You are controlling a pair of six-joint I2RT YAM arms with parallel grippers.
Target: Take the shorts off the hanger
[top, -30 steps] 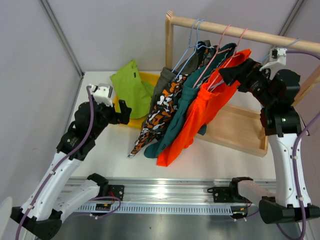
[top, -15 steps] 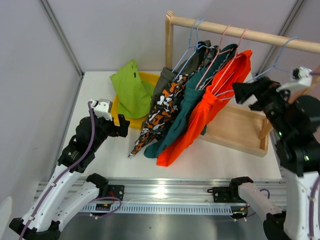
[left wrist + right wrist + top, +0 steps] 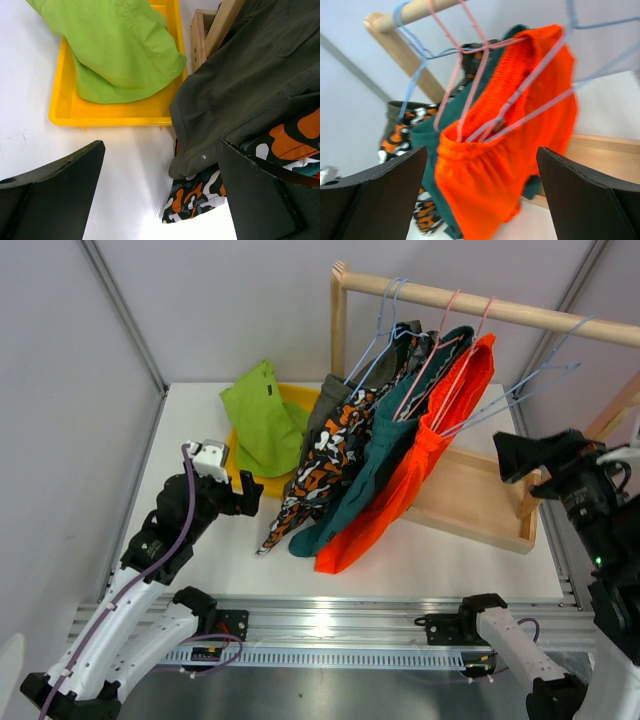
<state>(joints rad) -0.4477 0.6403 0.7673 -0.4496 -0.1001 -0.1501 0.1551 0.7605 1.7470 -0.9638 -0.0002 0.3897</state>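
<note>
Top view: olive-grey shorts (image 3: 322,405), camouflage shorts (image 3: 330,455), teal shorts (image 3: 365,470) and orange-red shorts (image 3: 415,475) are hanging from the wooden rail (image 3: 450,295). Lime green shorts (image 3: 262,415) are lying left of the rail. The right gripper (image 3: 508,455), up beside the orange-red pair a second ago, is now moving in front of the rail's right part.

Left wrist: the left gripper (image 3: 161,145) is gaping empty below the rail.

Right wrist: its jaws are standing apart, empty.

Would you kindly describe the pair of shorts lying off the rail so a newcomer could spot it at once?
Find the wooden clothes rail, then look left to the shallow yellow plastic tray on the white table. The lime green fabric shorts lie heaped in it, the only pair not hanging from the rail.
</note>
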